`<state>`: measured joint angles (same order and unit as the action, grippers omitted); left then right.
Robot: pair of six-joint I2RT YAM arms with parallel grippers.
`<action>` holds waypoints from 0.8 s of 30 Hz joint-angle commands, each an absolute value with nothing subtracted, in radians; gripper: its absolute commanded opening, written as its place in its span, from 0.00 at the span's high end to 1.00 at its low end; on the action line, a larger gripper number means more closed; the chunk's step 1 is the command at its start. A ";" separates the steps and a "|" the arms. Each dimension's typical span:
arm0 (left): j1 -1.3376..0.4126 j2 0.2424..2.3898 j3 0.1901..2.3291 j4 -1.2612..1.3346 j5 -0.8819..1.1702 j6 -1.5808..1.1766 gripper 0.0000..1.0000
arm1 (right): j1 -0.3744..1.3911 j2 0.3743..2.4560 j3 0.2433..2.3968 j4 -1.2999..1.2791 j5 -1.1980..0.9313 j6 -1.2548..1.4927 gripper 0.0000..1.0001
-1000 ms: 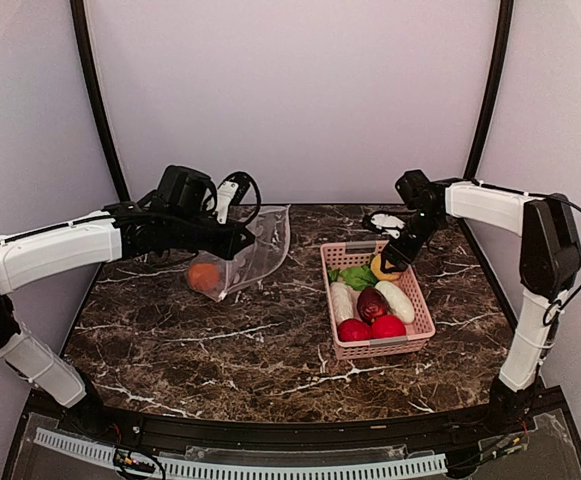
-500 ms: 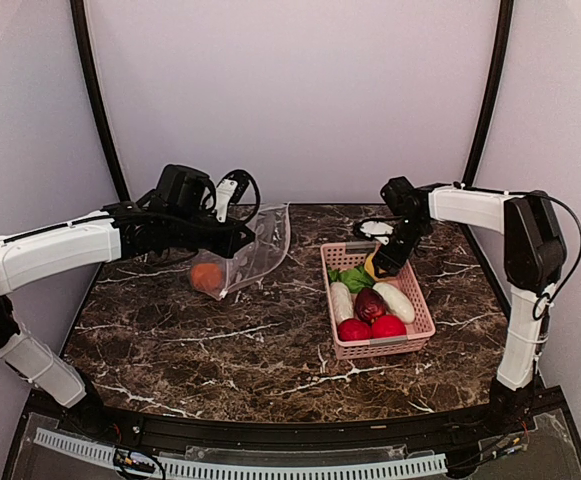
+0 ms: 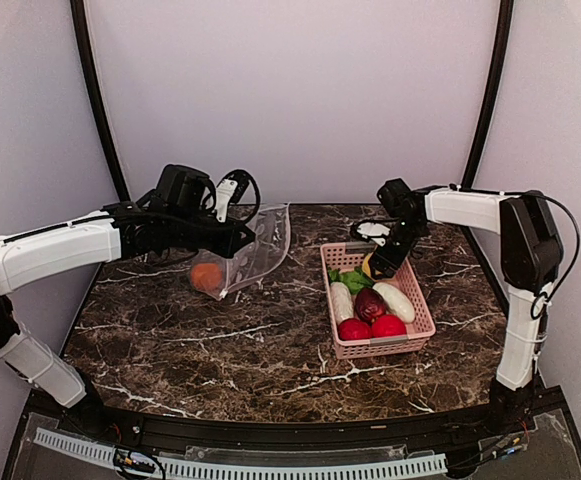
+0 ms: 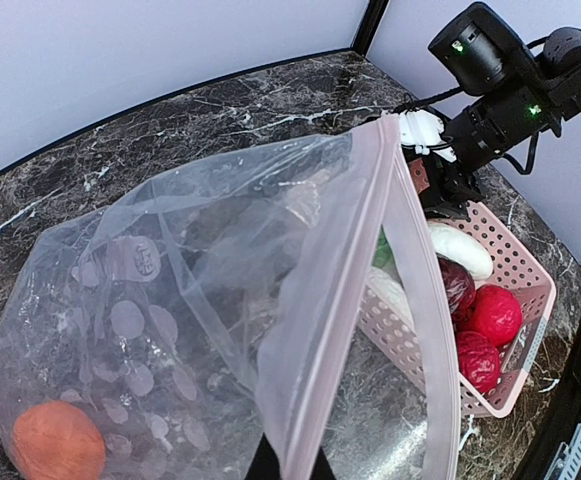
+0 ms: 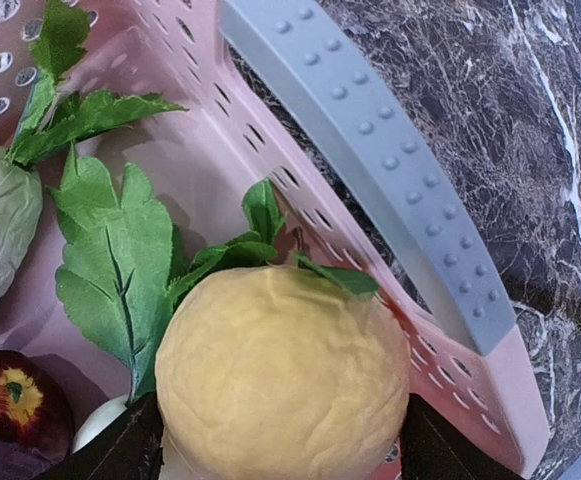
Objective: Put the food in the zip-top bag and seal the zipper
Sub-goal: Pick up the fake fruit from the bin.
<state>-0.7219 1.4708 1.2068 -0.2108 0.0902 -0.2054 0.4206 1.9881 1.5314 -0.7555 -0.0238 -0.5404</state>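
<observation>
Two arms: left gripper point(image 4: 290, 470), fingers clenched on the zipper point(image 4: 422, 290), holds the zip-top bag point(image 4: 200, 290) above the worktop point(image 3: 220, 340), orange ball point(image 4: 58, 442) inside; right gripper point(image 3: 380, 266), fingers released astride the yellow ball point(image 5: 280, 390), crowded by leaves point(image 5: 110, 260) and the basket point(image 5: 260, 130) wall

Dark marble tabletop point(image 3: 270, 350); pale, perhaps lilac walls point(image 3: 300, 100); black curved posts point(image 3: 93, 100); even light.

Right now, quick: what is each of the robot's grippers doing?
Left gripper: closed, pinching the mouth edge of the clear crinkly plastic bag.
Right gripper: open over the yellow toy ball in the pink mesh basket.
</observation>
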 commanded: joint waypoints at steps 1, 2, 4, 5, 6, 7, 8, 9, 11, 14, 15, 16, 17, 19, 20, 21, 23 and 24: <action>-0.721 1.436 1.189 -0.202 0.101 -0.196 0.99 | 0.430 2.014 1.529 -0.700 -0.009 -0.525 0.25; -0.721 1.438 1.189 -0.202 0.103 -0.197 0.99 | 0.429 2.014 1.531 -0.700 -0.009 -0.525 0.26; -0.720 1.440 1.189 -0.202 0.104 -0.197 0.99 | 0.429 2.011 1.531 -0.699 -0.007 -0.525 0.32; -0.721 1.439 1.190 -0.202 0.106 -0.197 0.99 | 0.429 2.006 1.532 -0.698 -0.005 -0.525 0.35; -0.721 1.441 1.190 -0.203 0.106 -0.198 0.99 | 0.429 2.000 1.532 -0.700 -0.004 -0.523 0.38; -0.721 1.442 1.191 -0.204 0.106 -0.198 0.99 | 0.429 1.989 1.531 -0.702 -0.004 -0.522 0.39; -0.721 1.441 1.191 -0.204 0.104 -0.197 0.99 | 0.430 1.971 1.526 -0.707 -0.004 -0.522 0.40; -0.720 1.441 1.191 -0.205 0.103 -0.195 0.99 | 0.430 1.951 1.522 -0.712 -0.005 -0.522 0.41; -0.721 1.440 1.190 -0.206 0.098 -0.191 0.99 | 0.431 1.897 1.508 -0.719 -0.011 -0.523 0.42; -0.721 1.441 1.190 -0.208 0.089 -0.184 0.99 | 0.432 1.797 1.481 -0.724 -0.028 -0.526 0.44; -0.721 1.442 1.191 -0.208 0.088 -0.182 0.99 | 0.432 1.771 1.474 -0.726 -0.036 -0.525 0.44; -0.721 1.445 1.191 -0.209 0.084 -0.177 0.99 | 0.433 1.745 1.469 -0.731 -0.048 -0.524 0.45; -0.721 1.449 1.190 -0.210 0.083 -0.174 0.99 | 0.434 1.721 1.466 -0.740 -0.066 -0.522 0.45; -0.721 1.457 1.196 -0.219 0.082 -0.163 0.99 | 0.437 1.673 1.460 -0.752 -0.118 -0.517 0.45; -0.721 1.459 1.200 -0.220 0.085 -0.152 0.99 | 0.437 1.652 1.458 -0.754 -0.142 -0.514 0.46; -0.721 1.465 1.201 -0.222 0.094 -0.146 0.99 | 0.442 1.631 1.460 -0.761 -0.174 -0.512 0.46; -0.721 1.472 1.208 -0.226 0.107 -0.132 0.99 | 0.450 1.598 1.474 -0.783 -0.237 -0.504 0.46; -0.721 1.475 1.214 -0.227 0.111 -0.128 0.99 | 0.454 1.585 1.485 -0.792 -0.259 -0.495 0.46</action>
<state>-0.7219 1.4715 1.2068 -0.2119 0.0902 -0.1677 0.4305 1.6302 1.4731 -0.7494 -0.1249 -0.5224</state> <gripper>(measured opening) 0.010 0.622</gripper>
